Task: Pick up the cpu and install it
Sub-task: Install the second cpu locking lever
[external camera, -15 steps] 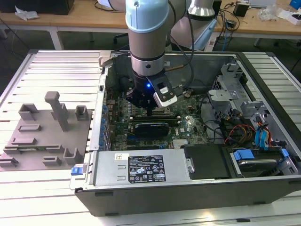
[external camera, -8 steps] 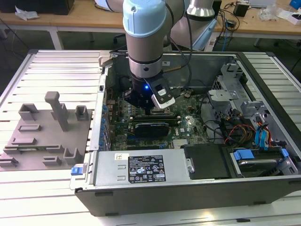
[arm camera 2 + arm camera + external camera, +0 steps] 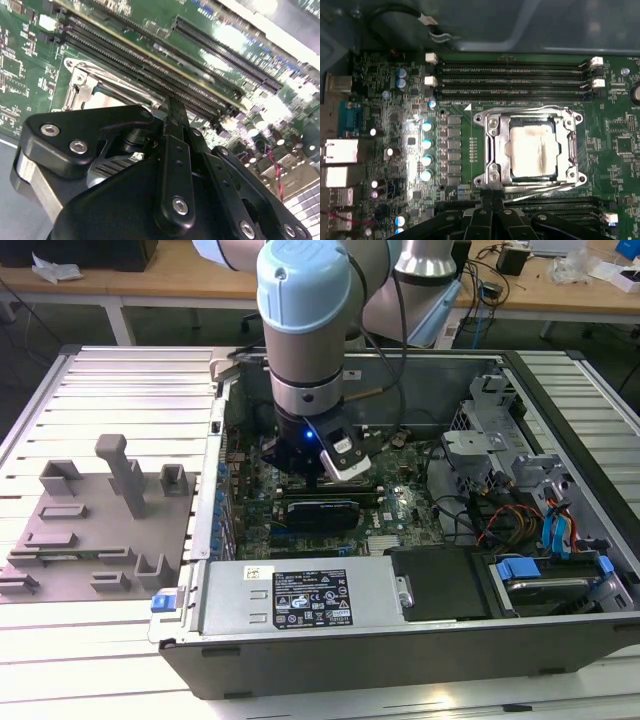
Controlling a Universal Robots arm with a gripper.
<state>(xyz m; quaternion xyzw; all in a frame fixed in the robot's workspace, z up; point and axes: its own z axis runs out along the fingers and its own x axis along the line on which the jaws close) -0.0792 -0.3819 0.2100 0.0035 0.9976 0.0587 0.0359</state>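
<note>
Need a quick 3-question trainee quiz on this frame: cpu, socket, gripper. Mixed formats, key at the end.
1. True or false: the cpu lies in the socket frame on the motherboard.
2. Multiple choice: in the exterior view, the gripper is over A) the grey fixture blocks, B) the inside of the open computer case, C) the power supply.
3. Fill in: in the first wrist view, long memory slots run along ___ opposite sides of the socket.

Key: 1 true; 2 B; 3 two.
</note>
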